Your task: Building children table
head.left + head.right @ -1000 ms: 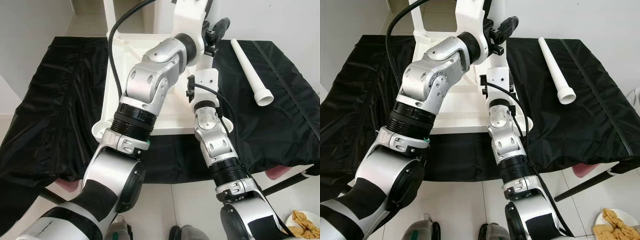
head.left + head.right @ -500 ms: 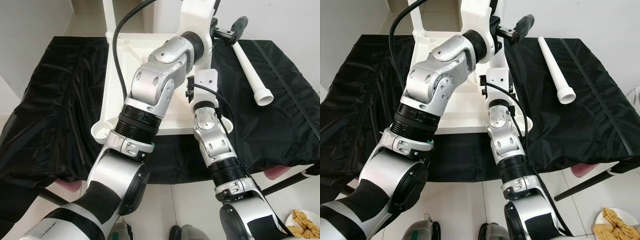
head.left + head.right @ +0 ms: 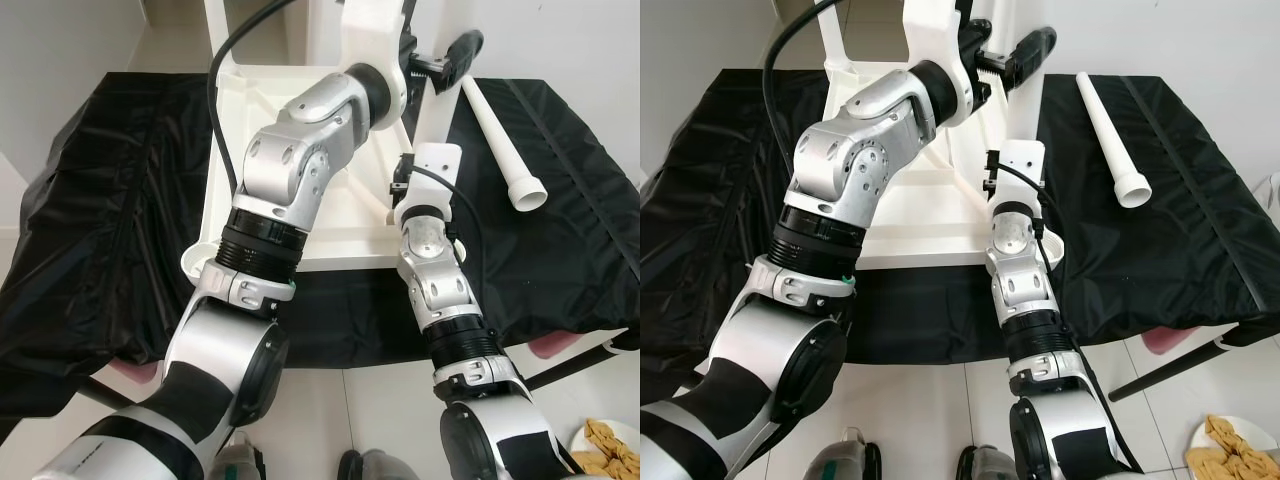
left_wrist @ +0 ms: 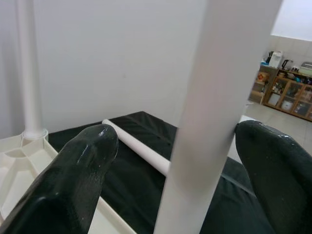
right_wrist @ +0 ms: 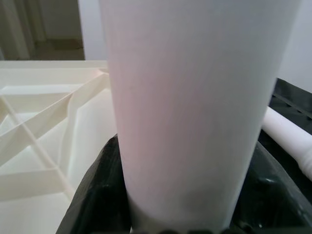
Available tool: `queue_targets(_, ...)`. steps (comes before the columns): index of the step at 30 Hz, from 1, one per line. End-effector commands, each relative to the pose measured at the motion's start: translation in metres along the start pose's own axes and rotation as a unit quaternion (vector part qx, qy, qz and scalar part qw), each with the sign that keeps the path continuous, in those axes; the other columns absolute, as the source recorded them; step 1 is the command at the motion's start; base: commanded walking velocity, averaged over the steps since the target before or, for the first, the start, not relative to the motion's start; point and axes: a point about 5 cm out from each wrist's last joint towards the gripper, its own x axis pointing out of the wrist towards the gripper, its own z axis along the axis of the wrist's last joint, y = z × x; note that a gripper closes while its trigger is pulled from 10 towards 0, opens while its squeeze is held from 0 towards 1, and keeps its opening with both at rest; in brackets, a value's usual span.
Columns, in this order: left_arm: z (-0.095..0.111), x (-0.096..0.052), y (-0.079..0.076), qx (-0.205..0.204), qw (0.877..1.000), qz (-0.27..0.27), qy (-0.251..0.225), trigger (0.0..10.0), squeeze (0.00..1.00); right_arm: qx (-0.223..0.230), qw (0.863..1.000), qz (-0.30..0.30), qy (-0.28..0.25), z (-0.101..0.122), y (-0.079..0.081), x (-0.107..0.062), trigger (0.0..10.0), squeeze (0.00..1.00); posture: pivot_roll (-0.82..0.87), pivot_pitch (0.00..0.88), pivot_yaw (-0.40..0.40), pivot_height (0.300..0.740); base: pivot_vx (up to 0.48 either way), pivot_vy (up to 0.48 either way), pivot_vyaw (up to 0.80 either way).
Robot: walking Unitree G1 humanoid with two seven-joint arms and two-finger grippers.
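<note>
Lying upside down on the black cloth (image 3: 1160, 240), ribbed underside up, was the white tabletop (image 3: 915, 215) of the children's table, with one white leg (image 3: 1022, 95) standing upright at its right side. Gripped that leg low down: the right pincer (image 5: 185, 214), black fingers clenched around the tube, seen close in the right wrist view. Straddled the same leg higher up: the left pincer (image 4: 178, 161), its fingers (image 4: 73, 180) spread to either side of the tube with a gap, not clamped. Lay loose on the cloth well to the right, flared end toward the robot: a second white leg (image 3: 1112, 140).
</note>
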Motion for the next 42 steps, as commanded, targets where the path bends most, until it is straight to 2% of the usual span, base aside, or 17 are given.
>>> queue_targets(1,0.002,-0.002,0.001,0.000,1.000,-0.008,0.002,10.0,0.00,0.016,1.000,-0.017,-0.019,0.010,-0.005,0.004,10.0,0.00,0.05,0.055,-0.005,0.740,0.000,0.000,0.00)
queue_targets(4,0.000,-0.005,0.008,-0.005,1.000,0.002,0.005,10.0,0.00,0.015,0.999,-0.023,-0.021,0.010,-0.011,0.006,10.0,0.00,0.05,0.049,-0.009,0.740,0.000,0.000,0.00)
queue_targets(5,-0.001,-0.010,0.017,0.000,1.000,0.019,0.009,10.0,0.00,0.013,0.999,-0.022,-0.026,0.011,-0.014,0.007,10.0,0.00,0.05,0.049,-0.009,0.740,0.000,0.000,0.00)
queue_targets(6,-0.001,-0.010,0.017,0.000,1.000,0.019,0.009,10.0,0.00,0.013,0.999,-0.022,-0.026,0.011,-0.014,0.007,10.0,0.00,0.05,0.049,-0.009,0.740,0.000,0.000,0.00)
queue_targets(7,-0.003,-0.014,0.026,0.003,0.999,0.034,0.013,10.0,0.00,0.014,0.999,-0.019,-0.030,0.011,-0.018,0.008,10.0,0.00,0.05,0.046,-0.011,0.740,0.000,0.000,0.00)
queue_targets(8,-0.003,-0.014,0.026,0.003,0.999,0.034,0.013,10.0,0.00,0.014,0.999,-0.019,-0.030,0.011,-0.018,0.008,10.0,0.00,0.05,0.046,-0.011,0.740,0.000,0.000,0.00)
queue_targets(12,-0.011,-0.028,0.046,-0.008,0.997,0.069,0.018,10.0,0.00,0.018,0.999,0.001,-0.051,0.015,-0.027,0.011,10.0,0.00,0.05,0.046,-0.011,0.740,0.000,0.000,0.00)
queue_targets(16,-0.017,-0.036,0.057,-0.005,0.995,0.091,0.026,10.0,0.00,0.027,0.997,0.017,-0.067,0.019,-0.032,0.011,10.0,0.00,0.05,0.046,-0.011,0.740,0.000,0.000,0.00)
queue_targets(19,-0.023,-0.044,0.064,-0.012,0.993,0.114,0.030,10.0,0.00,0.039,0.994,0.022,-0.100,0.027,-0.043,0.008,10.0,0.00,0.04,0.048,-0.030,0.740,0.000,0.000,0.00)
queue_targets(21,-0.023,-0.049,0.066,-0.027,0.991,0.127,0.013,10.0,0.00,0.038,0.994,0.021,-0.099,0.026,-0.047,0.008,10.0,0.00,0.04,0.050,-0.033,0.740,0.000,0.000,0.00)
queue_targets(24,-0.024,-0.051,0.069,-0.027,0.991,0.134,0.011,10.0,0.00,0.034,0.995,0.019,-0.097,0.024,-0.049,0.007,10.0,0.00,0.04,0.052,-0.037,0.740,0.000,0.000,0.00)
queue_targets(28,-0.032,-0.060,0.086,-0.018,0.981,0.192,0.013,10.0,0.00,-0.003,0.995,0.037,-0.092,0.018,-0.051,0.004,10.0,0.00,0.03,0.057,-0.035,0.740,0.000,0.000,0.00)
queue_targets(35,-0.037,-0.070,0.108,-0.016,0.973,0.228,0.019,10.0,0.00,-0.010,0.996,0.037,-0.081,0.014,-0.064,0.004,10.0,0.00,0.03,0.068,-0.029,0.740,0.000,0.000,0.00)
queue_targets(42,-0.042,-0.074,0.112,0.003,0.971,0.239,0.014,10.0,0.00,-0.010,0.996,0.043,-0.072,0.009,-0.070,0.001,10.0,0.00,0.02,0.064,-0.017,0.740,0.000,0.000,0.00)
